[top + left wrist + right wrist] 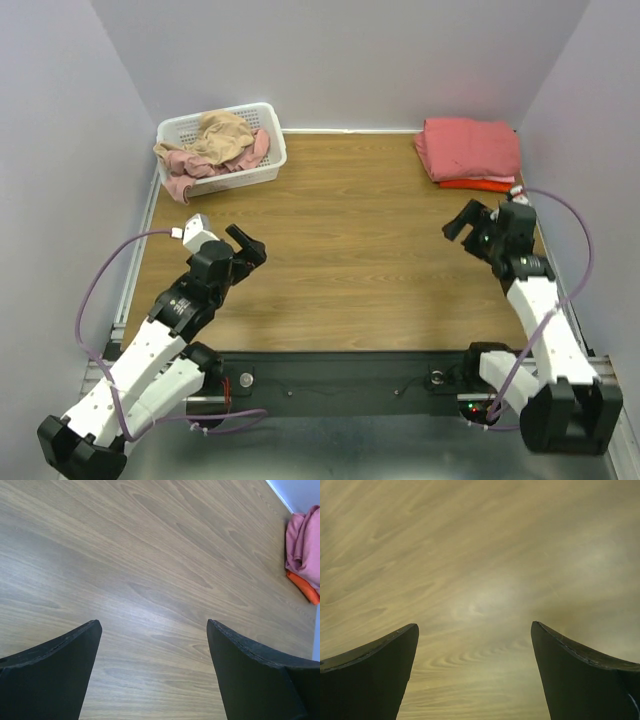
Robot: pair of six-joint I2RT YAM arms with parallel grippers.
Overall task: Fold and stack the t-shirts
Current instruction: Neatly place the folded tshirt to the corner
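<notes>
A folded stack of t-shirts (468, 150) lies at the back right corner of the table, dusty red on top with an orange-red one (476, 184) under it. The left wrist view catches the stack's pink edge (301, 547) and the orange-red edge (305, 587). More t-shirts lie crumpled in the white basket (268, 165): a tan one (222, 135) over a pale rose one (182, 180). My left gripper (247, 245) hovers open over bare wood at the left. My right gripper (464, 220) is open in front of the stack, with nothing between its fingers.
The basket stands at the back left corner, with pale rose cloth hanging over its front rim. Grey walls close in the table (350, 260) on three sides. Purple cables loop from both arms near the table's side edges.
</notes>
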